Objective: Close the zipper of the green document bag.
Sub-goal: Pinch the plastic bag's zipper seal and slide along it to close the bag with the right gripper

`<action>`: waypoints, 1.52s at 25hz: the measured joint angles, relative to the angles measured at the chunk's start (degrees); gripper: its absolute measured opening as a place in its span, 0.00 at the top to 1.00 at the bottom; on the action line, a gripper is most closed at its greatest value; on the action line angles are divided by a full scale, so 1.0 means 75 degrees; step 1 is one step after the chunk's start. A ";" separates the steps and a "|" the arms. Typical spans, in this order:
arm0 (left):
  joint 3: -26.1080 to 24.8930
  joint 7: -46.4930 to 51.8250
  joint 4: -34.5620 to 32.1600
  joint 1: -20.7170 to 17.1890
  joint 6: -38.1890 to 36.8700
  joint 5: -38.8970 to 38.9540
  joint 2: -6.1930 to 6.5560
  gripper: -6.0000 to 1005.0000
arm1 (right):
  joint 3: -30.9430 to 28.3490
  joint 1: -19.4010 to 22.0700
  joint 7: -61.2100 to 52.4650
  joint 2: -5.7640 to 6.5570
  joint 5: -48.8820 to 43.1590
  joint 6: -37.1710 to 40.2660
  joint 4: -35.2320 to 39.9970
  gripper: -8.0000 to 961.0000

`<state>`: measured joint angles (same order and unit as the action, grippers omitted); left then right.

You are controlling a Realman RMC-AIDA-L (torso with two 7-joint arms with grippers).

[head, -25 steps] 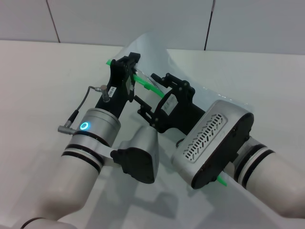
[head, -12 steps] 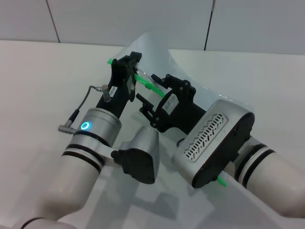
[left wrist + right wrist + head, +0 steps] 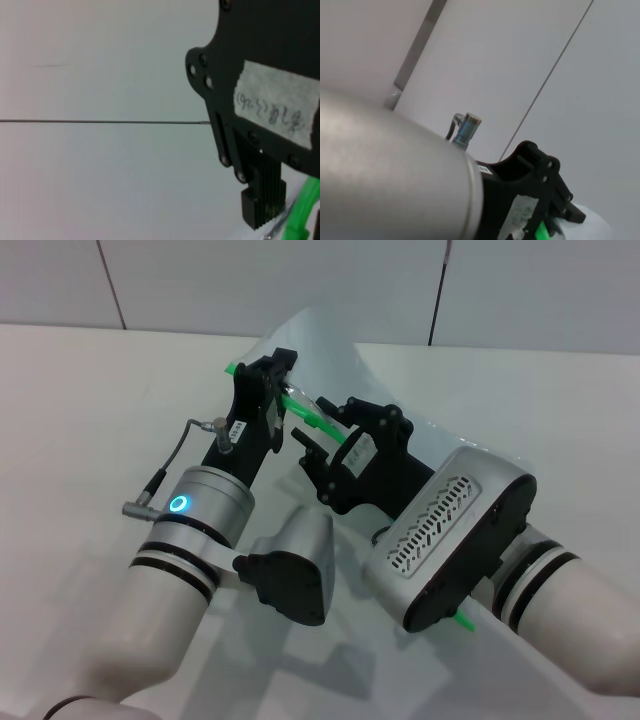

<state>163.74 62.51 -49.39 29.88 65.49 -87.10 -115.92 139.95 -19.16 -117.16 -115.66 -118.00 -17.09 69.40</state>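
The green document bag [image 3: 312, 345] is a pale translucent pouch, lifted off the white table at its far end. Its zipper [image 3: 303, 406] is a bright green strip that runs from the far left corner down toward me and shows again at the near end [image 3: 465, 619]. My left gripper [image 3: 263, 390] is shut on the green strip near the far corner. The left wrist view shows one ribbed finger pad [image 3: 263, 205] beside the zipper [image 3: 303, 210]. My right gripper [image 3: 328, 430] straddles the strip just on the near side of the left one. The slider is hidden.
Both forearms fill the near half of the head view, with the left arm's silver wrist [image 3: 200, 510] and the right arm's vented housing [image 3: 450, 540] over the bag. A grey tiled wall [image 3: 300, 280] stands behind the white table [image 3: 80, 410].
My right gripper has closed slightly around the zipper, without moving along it. The left gripper and the bag's far end have stayed put.
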 joint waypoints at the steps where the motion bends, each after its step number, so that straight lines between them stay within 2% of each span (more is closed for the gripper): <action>1: 0.0000 -0.0001 0.0000 0.0000 0.0000 0.0000 0.0000 0.94 | -0.0002 0.0000 0.0000 0.0000 -0.0001 0.0000 0.0000 0.58; 9: 0.0000 -0.0003 0.0000 0.0000 0.0000 -0.0005 0.0000 0.94 | 0.0000 0.0000 0.0000 -0.0001 -0.0005 -0.0111 -0.0009 0.68; 38: 0.0001 0.0001 0.0000 0.0000 0.0058 -0.0129 -0.0009 0.94 | 0.0031 -0.0011 0.0000 0.0000 0.0035 -0.0195 -0.0115 0.74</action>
<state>163.75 62.51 -49.39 29.88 65.92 -88.07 -115.99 140.19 -19.25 -117.16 -115.66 -117.74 -18.56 68.54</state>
